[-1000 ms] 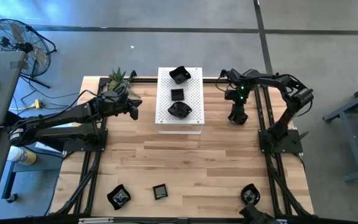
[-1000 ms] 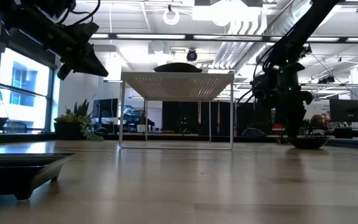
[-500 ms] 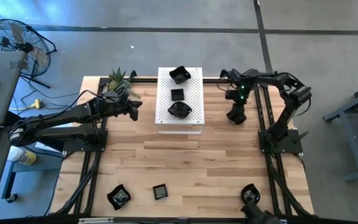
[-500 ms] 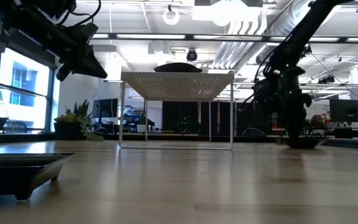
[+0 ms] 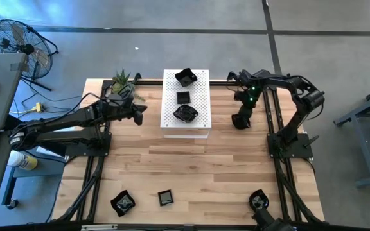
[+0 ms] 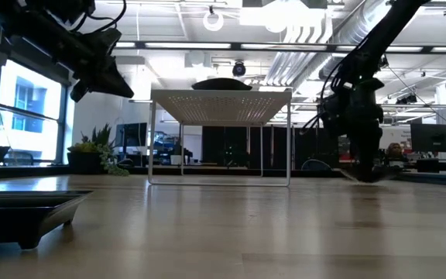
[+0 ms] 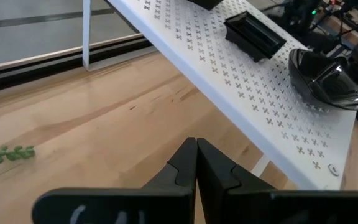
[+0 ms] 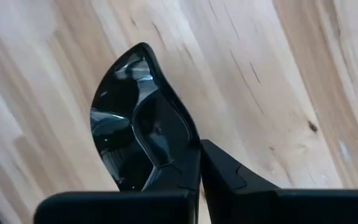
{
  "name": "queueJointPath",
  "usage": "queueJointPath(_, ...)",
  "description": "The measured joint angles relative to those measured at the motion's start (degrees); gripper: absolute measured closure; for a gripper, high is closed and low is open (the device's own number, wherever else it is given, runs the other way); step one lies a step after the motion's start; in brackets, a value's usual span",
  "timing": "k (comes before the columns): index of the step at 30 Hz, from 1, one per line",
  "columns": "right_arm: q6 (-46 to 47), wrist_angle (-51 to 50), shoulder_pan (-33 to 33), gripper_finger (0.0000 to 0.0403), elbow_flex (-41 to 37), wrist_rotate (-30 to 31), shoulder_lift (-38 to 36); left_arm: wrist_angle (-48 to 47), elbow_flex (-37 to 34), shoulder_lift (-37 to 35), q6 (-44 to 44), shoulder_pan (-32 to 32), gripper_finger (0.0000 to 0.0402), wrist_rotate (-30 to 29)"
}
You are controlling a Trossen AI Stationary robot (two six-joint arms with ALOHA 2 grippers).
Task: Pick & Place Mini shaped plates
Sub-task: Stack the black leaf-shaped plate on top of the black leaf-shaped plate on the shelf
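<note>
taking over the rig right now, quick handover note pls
Right tool: shut on a black mini plate, low at the table right of the white perforated board.
Left tool: shut, empty, waiting left of the board.
Done: three plates on the board.
Left: carry the held plate over, presumably to the board; then the three plates near the front edge.

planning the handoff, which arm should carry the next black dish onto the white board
Right. The right gripper is shut on a glossy black dish just right of the white perforated board; the left gripper is shut, empty, hovering on the board's left.
</note>
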Motion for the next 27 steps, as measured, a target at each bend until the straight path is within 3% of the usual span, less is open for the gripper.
queueJointPath(14, 10.0, -6.9, 1.6, 0.0398, 1.2, -4.9, -18.0, -1.0, 0.0, 0.0, 0.1, 0.0, 0.0401, 1.1)
queueJointPath(20, 15.2, -11.9, 8.9, 0.0400, 9.1, -3.0, -22.2, -1.0, 0.0, 0.0, 0.5, 0.0, 0.0401, 1.0)
queueJointPath(27, 22.9, -12.9, 21.5, 0.0399, 24.2, -0.7, -18.0, -1.0, 0.0, 0.0, 0.6, 0.0, 0.0401, 0.9)
